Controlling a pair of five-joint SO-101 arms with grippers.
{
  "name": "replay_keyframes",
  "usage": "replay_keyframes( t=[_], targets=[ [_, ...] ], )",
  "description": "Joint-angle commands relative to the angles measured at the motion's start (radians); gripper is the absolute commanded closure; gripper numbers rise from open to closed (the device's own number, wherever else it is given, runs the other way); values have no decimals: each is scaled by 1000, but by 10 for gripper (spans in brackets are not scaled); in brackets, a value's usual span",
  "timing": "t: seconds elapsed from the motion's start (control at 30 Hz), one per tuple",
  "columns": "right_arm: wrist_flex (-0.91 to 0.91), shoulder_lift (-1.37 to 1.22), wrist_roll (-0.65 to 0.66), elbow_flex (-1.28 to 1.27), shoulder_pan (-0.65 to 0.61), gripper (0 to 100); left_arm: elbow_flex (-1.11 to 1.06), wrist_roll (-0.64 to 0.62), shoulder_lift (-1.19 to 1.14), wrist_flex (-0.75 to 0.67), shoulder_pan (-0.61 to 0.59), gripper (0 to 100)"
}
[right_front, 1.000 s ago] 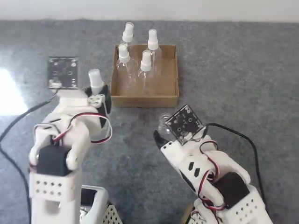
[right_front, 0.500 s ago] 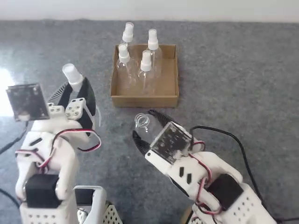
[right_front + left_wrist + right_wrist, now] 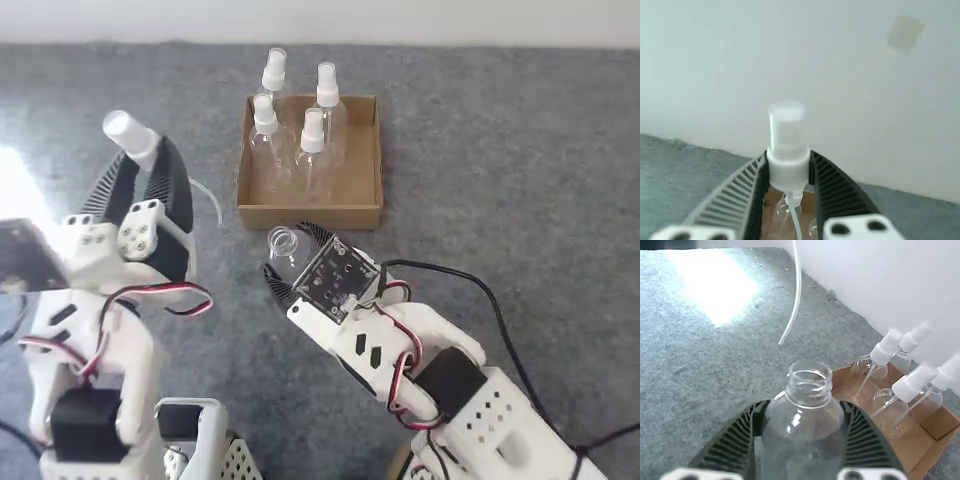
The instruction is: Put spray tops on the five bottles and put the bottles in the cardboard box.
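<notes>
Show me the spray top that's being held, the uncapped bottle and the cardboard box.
spray top (image 3: 787, 152), left wrist view, on its white collar.
uncapped bottle (image 3: 809, 390), right wrist view, on its open neck.
cardboard box (image 3: 310, 216), high view, on its front wall.

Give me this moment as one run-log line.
left hand: shut on spray top | right hand: shut on uncapped bottle | cardboard box: four capped bottles inside | pending: capping

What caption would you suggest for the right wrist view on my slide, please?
Right gripper holds an uncapped clear bottle, with four capped bottles standing in the cardboard box beyond.
</notes>
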State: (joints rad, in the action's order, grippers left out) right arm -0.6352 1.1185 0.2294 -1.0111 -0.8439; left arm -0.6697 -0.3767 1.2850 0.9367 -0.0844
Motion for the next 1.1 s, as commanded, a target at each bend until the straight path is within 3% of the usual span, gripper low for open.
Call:
replay_keyframes(
  t=[0.0,0.2,0.47,0.77,1.07],
  targets=[
    [96,1,-29,-69,-5,923,13,-103,6,-23,0,987],
    [272,44,-86,-229,-1,923,15,-126,8,-28,5,987],
    [297,62,-95,-262,10,923,44,-126,143,-28,14,986],
    [386,54,-181,-281,8,923,-15,-121,184,-29,147,986],
    [392,54,-180,-281,5,923,-74,-98,183,-80,235,985]
  ],
)
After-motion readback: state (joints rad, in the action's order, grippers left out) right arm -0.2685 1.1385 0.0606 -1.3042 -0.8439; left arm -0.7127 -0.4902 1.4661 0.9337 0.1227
